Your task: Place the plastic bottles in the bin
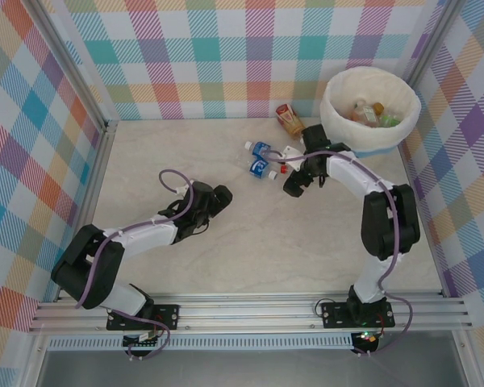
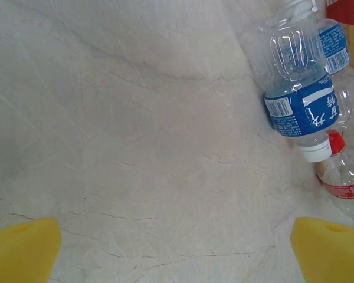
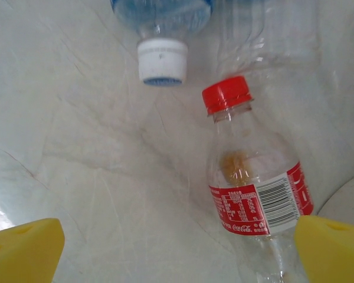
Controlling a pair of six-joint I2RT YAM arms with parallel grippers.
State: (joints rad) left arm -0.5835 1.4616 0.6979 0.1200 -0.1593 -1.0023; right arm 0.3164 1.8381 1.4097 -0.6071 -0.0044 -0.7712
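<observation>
**Right gripper [image 3: 177, 253] spread over the red-cap bottle [image 3: 256, 183]; left gripper [image 2: 177, 256] spread over bare table [image 1: 250, 250].**

Your remaining bottles lie in a cluster just beside the bin [image 1: 373, 147], which keeps the carry short; several others [image 1: 369, 113] are already inside it. The red-cap bottle lies on its side, cap pointing away from your right wrist. Its body sits close against one yellow finger [image 3: 336, 247] rather than midway, so I judge you are lining up a grasp and should centre before closing. Your left fingers hold nothing. The blue bottle [image 2: 301, 100] lies ahead and off to one side, and that arm probably hovers there to keep out of the right arm's way.
</observation>
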